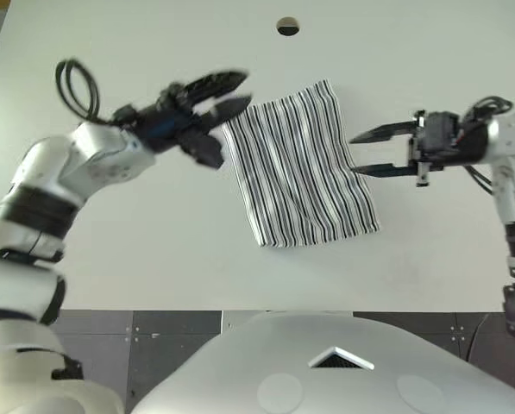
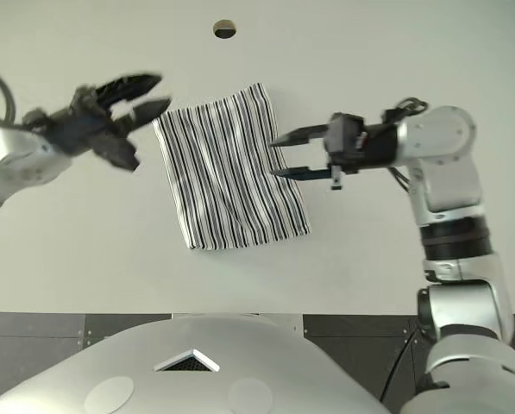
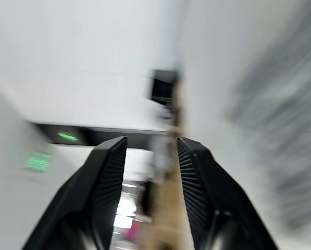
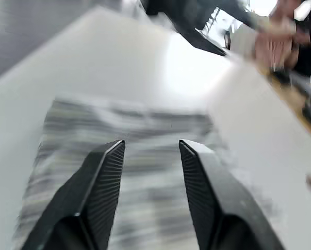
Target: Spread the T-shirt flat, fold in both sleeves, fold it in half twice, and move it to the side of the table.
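While flat, T-shirt (image 1: 298,164) between left gripper (image 1: 244,90), right gripper (image 1: 354,153); hole (image 1: 287,28) beyond

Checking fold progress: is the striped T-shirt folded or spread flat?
Folded. The black-and-white striped T-shirt lies as a compact rectangle, with no sleeves or collar showing. How many folds it has, cannot tell.

Lab: white table (image 1: 430,52), dark floor tiles (image 1: 136,332)

The folded T-shirt (image 2: 227,181) lies on the table (image 2: 84,259) between left tool (image 2: 160,93) and right tool (image 2: 273,158), both gaping.
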Available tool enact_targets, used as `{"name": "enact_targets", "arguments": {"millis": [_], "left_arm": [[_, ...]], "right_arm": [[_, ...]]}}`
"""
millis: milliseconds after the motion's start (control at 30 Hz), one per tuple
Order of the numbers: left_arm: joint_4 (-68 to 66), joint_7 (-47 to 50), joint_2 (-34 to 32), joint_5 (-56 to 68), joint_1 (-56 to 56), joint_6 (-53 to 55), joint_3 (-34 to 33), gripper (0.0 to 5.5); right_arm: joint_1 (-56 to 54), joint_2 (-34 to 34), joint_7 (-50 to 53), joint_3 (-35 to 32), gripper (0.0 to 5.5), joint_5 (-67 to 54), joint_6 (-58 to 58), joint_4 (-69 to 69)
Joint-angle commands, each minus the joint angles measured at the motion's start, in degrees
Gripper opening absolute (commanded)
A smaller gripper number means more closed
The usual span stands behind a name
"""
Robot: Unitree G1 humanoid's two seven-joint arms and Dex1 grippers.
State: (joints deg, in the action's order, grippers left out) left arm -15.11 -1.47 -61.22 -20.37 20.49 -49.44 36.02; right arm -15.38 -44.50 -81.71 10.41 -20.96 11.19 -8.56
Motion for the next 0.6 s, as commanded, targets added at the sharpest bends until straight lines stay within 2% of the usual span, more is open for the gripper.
{"name": "enact_targets", "arguments": {"millis": [33,233,400,600], "left_arm": [[12.14,-13.19,-10.24,17.93,-16.55,3.91,0.94,2.40],[16.37,-18.61,-5.98,12.23,-27.43,12.09,-2.41,3.29],[12.93,-16.93,1.14,-1.57,-28.65,13.45,-3.52,3.29],[11.03,-14.29,7.04,-8.24,-28.86,10.87,-4.51,3.29]], "right_arm": [[6.30,-5.93,-1.69,-2.45,2.68,5.41,7.97,-5.68],[7.06,-5.32,3.50,1.02,3.54,18.40,24.15,-14.11],[3.70,-2.93,23.69,3.76,3.54,41.66,49.60,-24.37],[0.71,0.27,37.76,7.49,3.54,51.66,59.24,-29.77]]}}
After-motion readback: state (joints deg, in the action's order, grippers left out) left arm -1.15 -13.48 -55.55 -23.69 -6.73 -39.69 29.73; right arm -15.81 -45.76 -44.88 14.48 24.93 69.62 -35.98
